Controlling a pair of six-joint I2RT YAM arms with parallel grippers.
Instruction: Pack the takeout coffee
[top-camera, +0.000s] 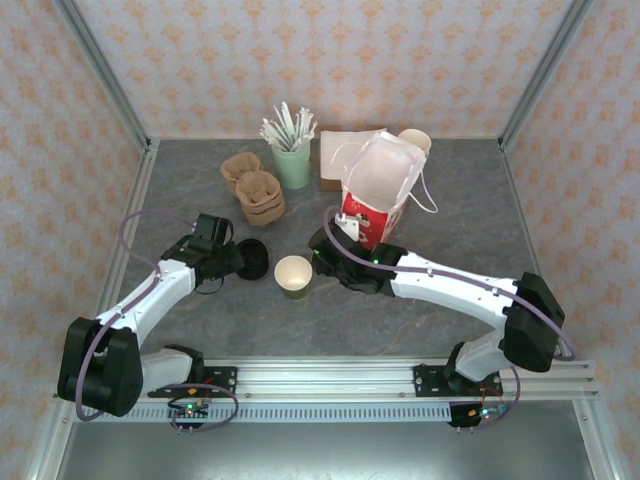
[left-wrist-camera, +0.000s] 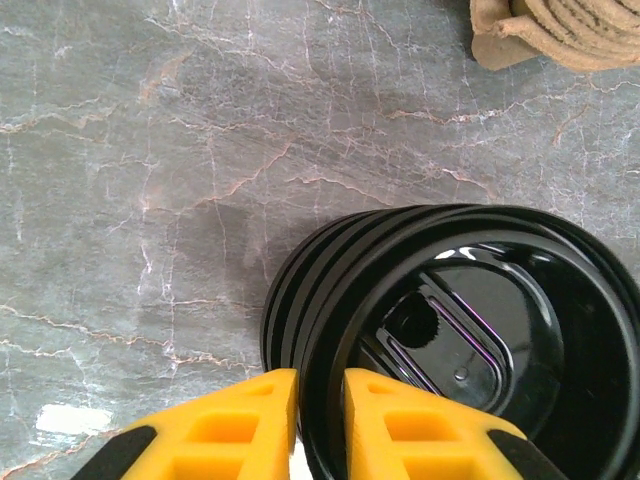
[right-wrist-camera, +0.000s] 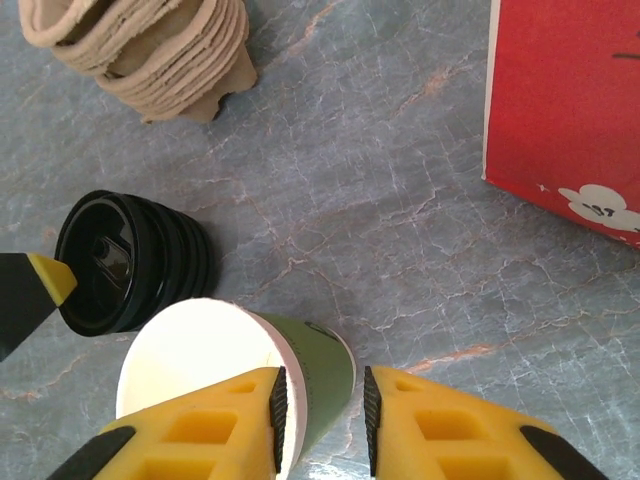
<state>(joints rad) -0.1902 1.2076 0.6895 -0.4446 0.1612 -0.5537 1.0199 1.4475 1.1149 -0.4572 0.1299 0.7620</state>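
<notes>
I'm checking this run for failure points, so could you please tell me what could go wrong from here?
The left gripper pinches the rim of a stack of black lids, so several nested lids may lift together. The right gripper sits at the rim of the lidless cup; a nudge could tip or dent it. The bag stands close to the right arm and might be bumped.

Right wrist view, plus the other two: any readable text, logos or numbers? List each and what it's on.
No legible text in any view.
red paper bag: white flower-like print and a few black strokes cut off at the picture's edge, no letters readable; its white marks in the top view are too small to read.
black lid stack: moulded shapes only, no lettering readable.
green paper cup: no readable print.
</notes>
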